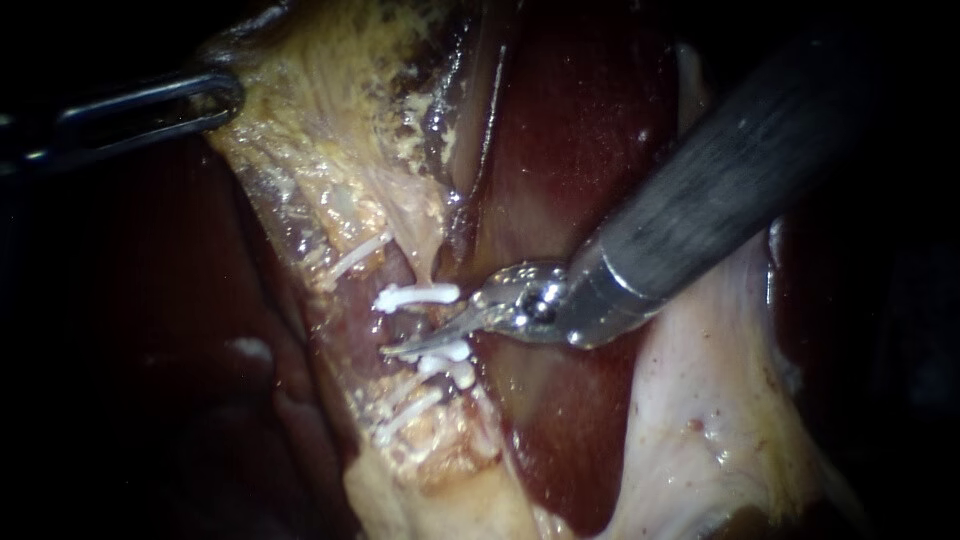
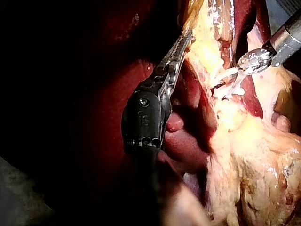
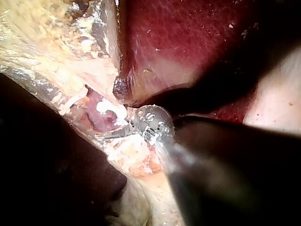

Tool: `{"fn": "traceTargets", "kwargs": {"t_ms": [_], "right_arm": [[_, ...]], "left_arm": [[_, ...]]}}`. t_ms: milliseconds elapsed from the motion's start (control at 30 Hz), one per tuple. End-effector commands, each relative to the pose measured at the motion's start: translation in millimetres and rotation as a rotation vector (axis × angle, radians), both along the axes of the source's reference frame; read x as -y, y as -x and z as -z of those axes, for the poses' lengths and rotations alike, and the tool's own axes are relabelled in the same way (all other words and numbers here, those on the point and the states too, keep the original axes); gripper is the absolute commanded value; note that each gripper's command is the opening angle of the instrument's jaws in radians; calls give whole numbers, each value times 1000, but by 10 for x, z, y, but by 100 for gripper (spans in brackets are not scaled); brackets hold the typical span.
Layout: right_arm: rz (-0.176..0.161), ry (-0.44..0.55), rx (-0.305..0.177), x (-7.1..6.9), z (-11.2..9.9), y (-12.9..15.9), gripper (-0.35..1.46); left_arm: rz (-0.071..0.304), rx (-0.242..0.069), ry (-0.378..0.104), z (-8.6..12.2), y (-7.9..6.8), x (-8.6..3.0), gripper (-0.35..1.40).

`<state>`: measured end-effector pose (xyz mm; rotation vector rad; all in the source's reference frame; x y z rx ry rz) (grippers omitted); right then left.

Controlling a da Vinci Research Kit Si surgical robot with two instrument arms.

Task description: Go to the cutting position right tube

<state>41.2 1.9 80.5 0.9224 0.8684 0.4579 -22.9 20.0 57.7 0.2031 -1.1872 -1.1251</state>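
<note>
Tube point(image 1: 412, 322) was seen at 8 o'clock of centre, betw. white clips point(image 1: 415, 296). R instrument point(image 1: 405, 346) was set across it, blades narrowly parted; approach judged nearly done. L instrument point(image 1: 225, 95) was clamped on tissue point(image 1: 330, 130) at 10 o'clock. Next: blades to be seated fully, clear of clips.

Right instrument point(image 1: 405, 345): white clips point(image 1: 415, 296) close on either side of its parted blades, with only a narrow gap between them. Liver point(image 1: 590, 120) rises beside the shaft. Left instrument point(image 1: 205, 100) is well apart, clamped on yellow tissue point(image 1: 330, 100).
</note>
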Motion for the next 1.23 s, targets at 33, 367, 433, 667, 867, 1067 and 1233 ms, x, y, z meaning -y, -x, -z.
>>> {"fn": "traceTargets", "kwargs": {"t_ms": [33, 367, 433, 667, 867, 1067, 1233], "right_arm": [[5, 2, -2, 1, 0, -1, 127], [55, 1, -52, 7, 6, 1, 112], [60, 8, -66, 6, 7, -2, 112], [62, 18, -70, 5, 6, -6, 110], [62, 18, -70, 5, 6, -6, 110], [62, 18, -70, 5, 6, -6, 110], [63, 18, -71, 5, 6, -6, 110]], "left_arm": [[-1, 0, 0, 0, 0, 0, -35], [0, 0, 0, 0, 1, 1, -35], [0, 0, 0, 0, 1, 1, -35], [0, 0, 0, 0, 1, 1, -35], [0, 0, 0, 0, 1, 1, -35], [0, 0, 0, 0, 1, 1, -35], [0, 0, 0, 0, 1, 1, -35]]}}
